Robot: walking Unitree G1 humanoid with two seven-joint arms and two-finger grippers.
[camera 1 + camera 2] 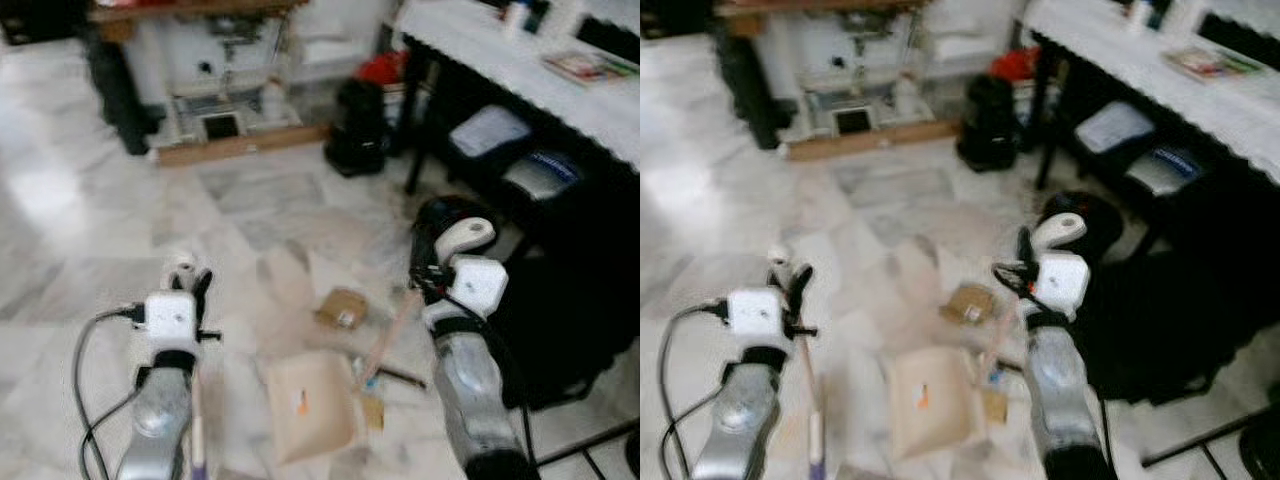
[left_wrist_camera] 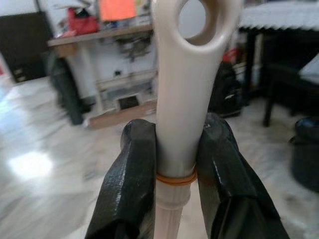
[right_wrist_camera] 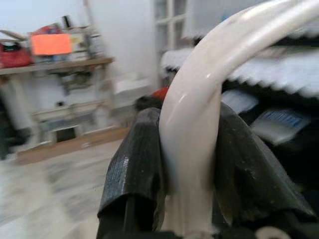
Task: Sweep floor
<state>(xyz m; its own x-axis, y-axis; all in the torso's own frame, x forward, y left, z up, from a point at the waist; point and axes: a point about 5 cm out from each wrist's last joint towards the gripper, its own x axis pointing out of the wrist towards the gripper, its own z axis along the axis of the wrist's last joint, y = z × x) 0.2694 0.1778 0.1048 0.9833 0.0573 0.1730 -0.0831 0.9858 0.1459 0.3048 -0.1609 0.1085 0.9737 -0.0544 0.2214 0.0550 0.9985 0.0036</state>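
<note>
Sweep floor: both tools gripped, debris not yet gathered.

Left gripper (image 2: 172,174) is clenched on the cream broom handle (image 2: 187,89), just below its hanging hole; the shaft (image 1: 196,425) runs down beside the left arm. Ahead on the marble floor (image 1: 60,230), between the arms, cardboard scraps (image 1: 308,400) and a small box (image 1: 343,308) lie scattered. Right gripper (image 3: 184,169) is clamped on a curved cream handle (image 3: 199,99), judged to be the dustpan's. A counter (image 1: 500,50) stands at far right. Next move judged: bristles drawn through the scraps toward the pan.
</note>
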